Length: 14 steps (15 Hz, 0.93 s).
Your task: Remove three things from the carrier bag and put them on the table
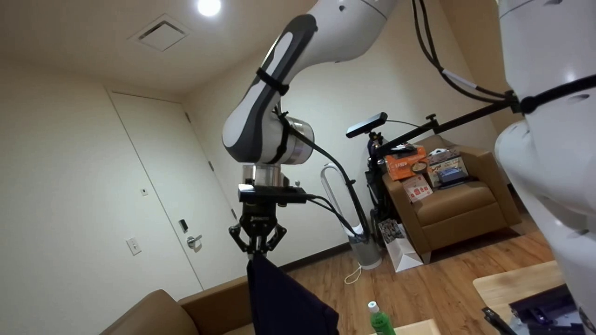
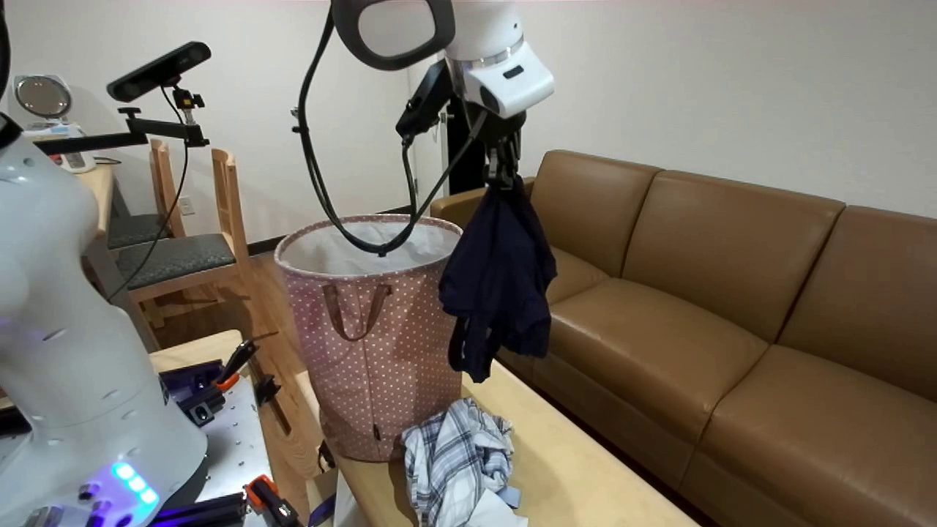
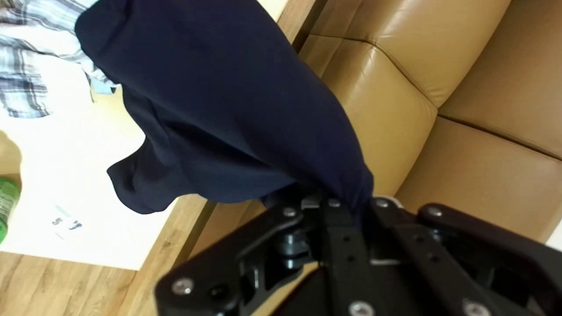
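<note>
Beside the dotted basket (image 2: 384,359), navy cloth (image 2: 501,271) is pinched in the closed hand (image 2: 501,179); at the basket's foot plaid cloth (image 2: 455,457) is heaped on the tabletop (image 2: 578,461), a brown sofa (image 2: 681,329) set nearby.

Hamper (image 2: 381,366): was dusty pink, white dots
Hanging cloth (image 2: 501,263) beside hamper: was plain navy
Heaped cloth (image 2: 454,454) by hamper: was white, grey-blue plaid
Table (image 2: 564,468) under hamper: was pale tan
Sofa (image 2: 681,351): was brown
</note>
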Tool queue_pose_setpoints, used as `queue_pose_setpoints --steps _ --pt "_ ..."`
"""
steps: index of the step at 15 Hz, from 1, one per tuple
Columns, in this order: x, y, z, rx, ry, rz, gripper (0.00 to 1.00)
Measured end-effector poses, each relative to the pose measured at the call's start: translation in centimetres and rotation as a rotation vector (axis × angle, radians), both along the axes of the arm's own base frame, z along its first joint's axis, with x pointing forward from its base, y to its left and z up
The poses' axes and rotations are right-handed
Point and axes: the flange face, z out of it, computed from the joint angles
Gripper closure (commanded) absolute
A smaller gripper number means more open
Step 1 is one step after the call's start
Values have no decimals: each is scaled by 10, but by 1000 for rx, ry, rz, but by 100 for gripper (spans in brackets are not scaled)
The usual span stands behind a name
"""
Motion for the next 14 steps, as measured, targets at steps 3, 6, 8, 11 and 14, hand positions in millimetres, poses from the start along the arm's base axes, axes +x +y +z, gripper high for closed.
queue_pose_setpoints --steps 3,6,8,11,14 --pt "-2 -23 -40 59 53 -54 94" --pt "1 -37 -84 86 117 -82 94" --pt "5 -41 -114 104 158 -90 94" --pt "13 -43 -137 111 189 -91 94" --pt "16 -44 -135 109 183 -91 94"
